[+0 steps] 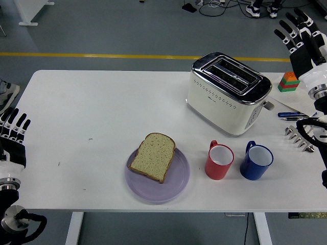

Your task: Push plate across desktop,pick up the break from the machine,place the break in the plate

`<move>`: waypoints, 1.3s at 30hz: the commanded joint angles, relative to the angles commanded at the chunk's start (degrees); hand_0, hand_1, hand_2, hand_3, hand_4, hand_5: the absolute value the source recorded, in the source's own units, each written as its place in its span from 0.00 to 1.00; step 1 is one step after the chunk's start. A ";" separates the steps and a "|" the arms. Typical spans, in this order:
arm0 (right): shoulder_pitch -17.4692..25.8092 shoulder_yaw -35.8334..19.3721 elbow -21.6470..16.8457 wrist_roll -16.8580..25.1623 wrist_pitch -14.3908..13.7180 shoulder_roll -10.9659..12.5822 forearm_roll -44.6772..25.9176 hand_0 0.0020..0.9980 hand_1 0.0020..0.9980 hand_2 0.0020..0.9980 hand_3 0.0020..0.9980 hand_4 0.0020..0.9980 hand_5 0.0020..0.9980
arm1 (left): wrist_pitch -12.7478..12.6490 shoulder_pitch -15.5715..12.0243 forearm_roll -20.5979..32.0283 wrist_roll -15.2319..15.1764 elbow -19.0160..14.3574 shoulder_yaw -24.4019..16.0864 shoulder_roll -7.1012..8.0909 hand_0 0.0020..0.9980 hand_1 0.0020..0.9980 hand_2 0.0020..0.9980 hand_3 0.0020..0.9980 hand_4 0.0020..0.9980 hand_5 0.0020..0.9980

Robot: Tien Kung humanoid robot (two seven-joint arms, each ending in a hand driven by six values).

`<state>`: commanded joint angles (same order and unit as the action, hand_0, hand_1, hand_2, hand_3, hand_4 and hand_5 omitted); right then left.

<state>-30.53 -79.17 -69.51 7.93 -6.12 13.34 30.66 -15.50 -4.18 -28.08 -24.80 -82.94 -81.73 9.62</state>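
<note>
You see a glossy red ceramic mug (219,161) just left of a blue ceramic mug (257,162), a stack of orange, green and red toy bricks (289,81), blue pens (296,116), a silver metal fork-like rack (300,137), your white rectangular table (92,112).
</note>
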 joint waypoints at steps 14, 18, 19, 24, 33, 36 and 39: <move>11.96 -6.11 -0.38 -1.16 -0.75 0.88 -0.57 0.76 0.72 0.72 0.69 0.53 0.30 | 0.19 -0.77 -0.42 0.27 -0.56 0.37 0.18 0.78 0.75 0.78 0.66 0.39 0.93; 15.16 -7.10 -0.73 -1.44 -0.37 1.09 -0.48 0.76 0.72 0.72 0.69 0.53 0.30 | 0.18 -0.43 -1.10 0.63 -0.98 0.59 0.26 0.78 0.75 0.78 0.66 0.39 0.93; 15.45 -7.23 -0.80 -1.47 -0.31 1.11 -0.46 0.76 0.72 0.72 0.69 0.53 0.30 | 0.17 -0.37 -1.23 0.70 -1.00 0.61 0.27 0.78 0.75 0.78 0.66 0.39 0.93; 18.23 -8.64 -1.47 -1.85 0.52 0.85 -0.40 0.76 0.72 0.72 0.68 0.53 0.30 | 0.43 0.07 -3.36 2.09 -1.58 0.55 0.09 0.78 0.75 0.78 0.65 0.39 0.94; 20.49 -9.61 -1.46 -2.51 0.95 -0.07 -0.08 0.75 0.71 0.71 0.67 0.53 0.30 | 1.42 0.17 -5.15 4.73 -3.82 0.19 -0.03 0.78 0.75 0.78 0.66 0.39 0.92; 20.57 -9.79 -1.39 -2.58 0.94 -0.18 -0.09 0.75 0.71 0.71 0.67 0.53 0.30 | 1.62 0.26 -5.53 5.29 -4.16 0.03 -0.07 0.78 0.75 0.78 0.66 0.39 0.92; 20.51 -9.98 -1.30 -2.63 0.85 -0.16 -0.02 0.75 0.71 0.71 0.66 0.52 0.30 | 1.81 0.33 -6.16 6.45 -4.40 -0.45 -0.09 0.78 0.75 0.78 0.66 0.39 0.92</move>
<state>-10.02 -89.15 -70.81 5.30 -5.27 13.18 30.64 -13.69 -3.86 -34.23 -18.35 -87.34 -82.19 9.53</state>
